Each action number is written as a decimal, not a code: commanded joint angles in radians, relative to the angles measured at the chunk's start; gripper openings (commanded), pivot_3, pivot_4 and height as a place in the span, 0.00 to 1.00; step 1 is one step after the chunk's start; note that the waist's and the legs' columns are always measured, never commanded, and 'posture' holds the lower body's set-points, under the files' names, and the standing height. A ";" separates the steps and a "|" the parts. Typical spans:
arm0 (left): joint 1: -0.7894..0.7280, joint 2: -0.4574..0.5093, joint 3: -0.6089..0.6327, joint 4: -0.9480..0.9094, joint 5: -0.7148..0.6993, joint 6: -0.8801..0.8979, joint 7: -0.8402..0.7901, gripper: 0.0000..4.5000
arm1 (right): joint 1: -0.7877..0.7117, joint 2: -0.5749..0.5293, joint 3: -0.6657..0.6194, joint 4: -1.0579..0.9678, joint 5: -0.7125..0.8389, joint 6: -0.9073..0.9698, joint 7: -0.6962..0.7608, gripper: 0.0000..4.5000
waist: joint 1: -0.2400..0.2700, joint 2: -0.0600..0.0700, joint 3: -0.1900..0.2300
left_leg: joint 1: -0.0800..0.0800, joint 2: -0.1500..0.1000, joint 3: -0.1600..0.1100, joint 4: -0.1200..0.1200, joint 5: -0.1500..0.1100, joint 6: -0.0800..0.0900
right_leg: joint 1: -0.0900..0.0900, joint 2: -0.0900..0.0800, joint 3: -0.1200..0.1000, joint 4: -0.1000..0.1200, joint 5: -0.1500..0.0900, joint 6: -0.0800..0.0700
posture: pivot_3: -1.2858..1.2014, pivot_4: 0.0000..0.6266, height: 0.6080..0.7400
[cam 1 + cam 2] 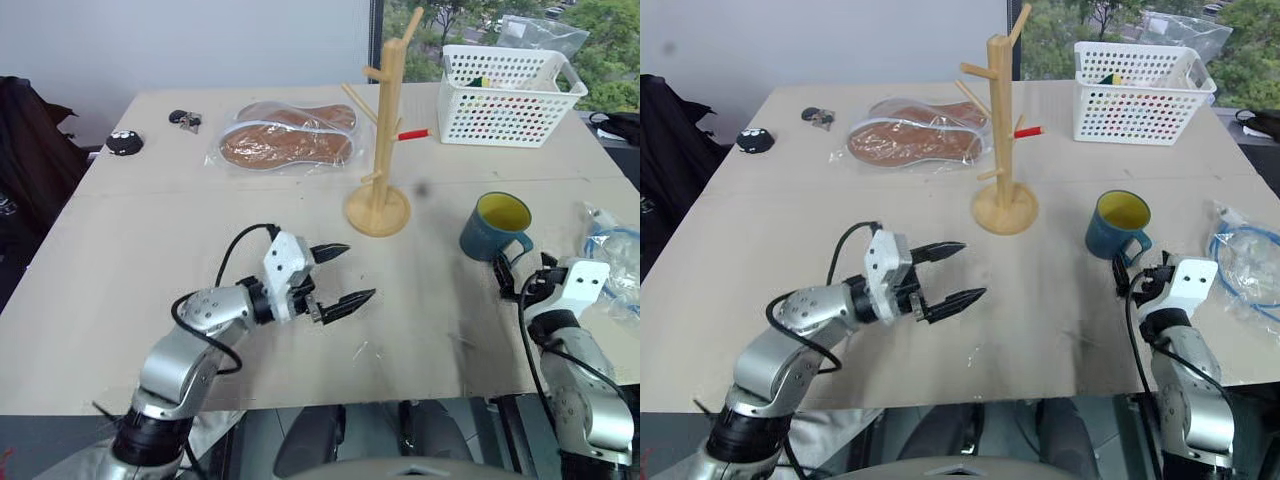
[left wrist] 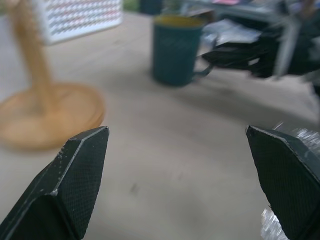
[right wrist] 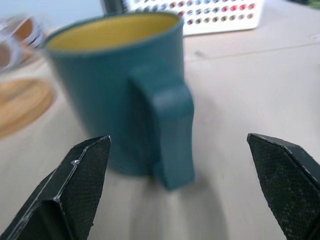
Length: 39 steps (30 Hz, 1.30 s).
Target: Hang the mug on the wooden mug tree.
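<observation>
The right gripper (image 3: 180,187) stands wide open and empty, level above the table (image 1: 140,280), with the mug (image 3: 122,87) upright just ahead of its fingertips, handle turned toward it and not touched. The left gripper (image 1: 340,275) is also spread wide with nothing held, over bare tabletop, pointing toward the mug; the wooden mug tree (image 1: 385,130) stands beyond it and to its left, clear room between them. A white basket (image 1: 505,95) sits near the far table edge, well past both.
</observation>
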 commanded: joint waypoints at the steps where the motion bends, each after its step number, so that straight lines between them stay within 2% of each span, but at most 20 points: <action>1: -0.049 0.034 0.007 -0.023 -0.055 0.038 -0.050 1.00 | -0.021 -0.003 -0.006 -0.015 -0.046 0.003 -0.051 0.98 | -0.002 0.000 0.000 | 0.000 0.000 0.000 0.000 0.000 0.000 | 0.000 0.000 0.000 0.000 0.000 0.000 | 0.52 0.24 1.00; 8: -0.088 0.067 0.013 -0.022 -0.048 0.051 -0.059 1.00 | -0.039 0.003 0.003 0.032 -0.081 -0.012 -0.064 0.98 | -0.022 0.000 0.000 | -0.003 0.000 0.000 0.000 0.000 0.000 | -0.004 0.001 0.001 0.000 0.000 0.000 | 0.52 0.24 1.00; 18: -0.078 0.063 0.020 -0.061 -0.045 0.060 -0.022 1.00 | -0.132 -0.009 -0.004 0.216 -0.102 -0.094 -0.035 0.98 | -0.025 0.000 0.000 | -0.003 0.000 0.000 0.000 0.000 0.000 | -0.004 0.001 0.002 0.001 0.000 0.000 | 0.52 0.24 1.00; 19: -0.073 0.061 0.023 -0.065 -0.047 0.062 -0.013 1.00 | -0.139 -0.021 -0.007 0.245 -0.108 -0.117 -0.023 0.87 | -0.025 0.000 0.000 | -0.003 0.000 0.000 0.000 0.000 0.000 | -0.004 0.001 0.002 0.001 0.000 0.000 | 0.52 0.24 1.00; 20: -0.069 0.059 0.024 -0.068 -0.049 0.063 -0.006 1.00 | -0.143 -0.029 -0.009 0.266 -0.112 -0.135 -0.014 0.82 | -0.024 0.000 0.000 | -0.003 0.000 0.000 0.000 0.000 0.000 | -0.004 0.001 0.002 0.001 0.000 0.000 | 0.52 0.24 1.00; 21: -0.064 0.057 0.025 -0.073 -0.050 0.066 0.002 1.00 | -0.145 -0.036 -0.011 0.283 -0.114 -0.148 -0.007 0.65 | -0.024 0.000 0.000 | -0.003 0.000 0.000 0.000 0.000 0.000 | -0.003 0.001 0.002 0.001 0.000 0.000 | 0.52 0.24 1.00; 22: -0.057 0.055 0.023 -0.079 -0.050 0.068 0.010 1.00 | -0.147 -0.046 -0.009 0.297 -0.117 -0.162 0.007 0.54 | -0.024 0.000 0.000 | -0.003 0.000 0.000 0.000 0.000 0.000 | -0.003 0.001 0.002 0.001 0.000 0.000 | 0.52 0.24 1.00; 24: -0.042 0.049 0.019 -0.091 -0.052 0.072 0.024 1.00 | -0.153 -0.060 -0.008 0.317 -0.119 -0.187 0.027 0.41 | -0.024 0.000 0.000 | -0.003 0.000 0.000 0.000 0.000 0.000 | -0.003 0.001 0.002 0.001 0.000 0.000 | 0.52 0.24 1.00; 25: -0.033 0.046 0.015 -0.097 -0.049 0.070 0.030 1.00 | -0.160 -0.069 -0.009 0.328 -0.114 -0.196 0.042 0.32 | -0.025 0.000 0.000 | -0.003 0.000 0.000 0.000 0.000 0.000 | -0.004 0.001 0.002 0.001 0.000 0.000 | 0.52 0.24 1.00; 27: -0.022 0.038 0.012 -0.105 -0.048 0.069 0.045 1.00 | -0.177 -0.083 -0.012 0.340 -0.093 -0.202 0.073 0.07 | -0.025 0.000 0.000 | -0.003 0.000 0.000 0.000 0.000 0.000 | -0.004 0.001 0.002 0.001 0.000 0.000 | 0.52 0.24 1.00; 28: -0.016 0.035 0.012 -0.108 -0.047 0.066 0.051 1.00 | -0.185 -0.094 -0.009 0.344 -0.083 -0.205 0.097 0.02 | -0.025 0.000 0.000 | -0.003 0.000 0.000 0.000 0.000 0.000 | -0.004 0.001 0.002 0.001 0.000 0.000 | 0.52 0.24 1.00; 39: 0.077 -0.012 0.006 -0.148 -0.027 0.034 0.123 1.00 | -0.306 -0.279 -0.003 0.377 0.052 -0.152 0.400 0.02 | -0.023 0.000 0.000 | -0.003 0.000 0.001 0.001 0.000 0.000 | -0.003 0.001 0.003 0.001 0.001 0.000 | 0.52 0.24 1.00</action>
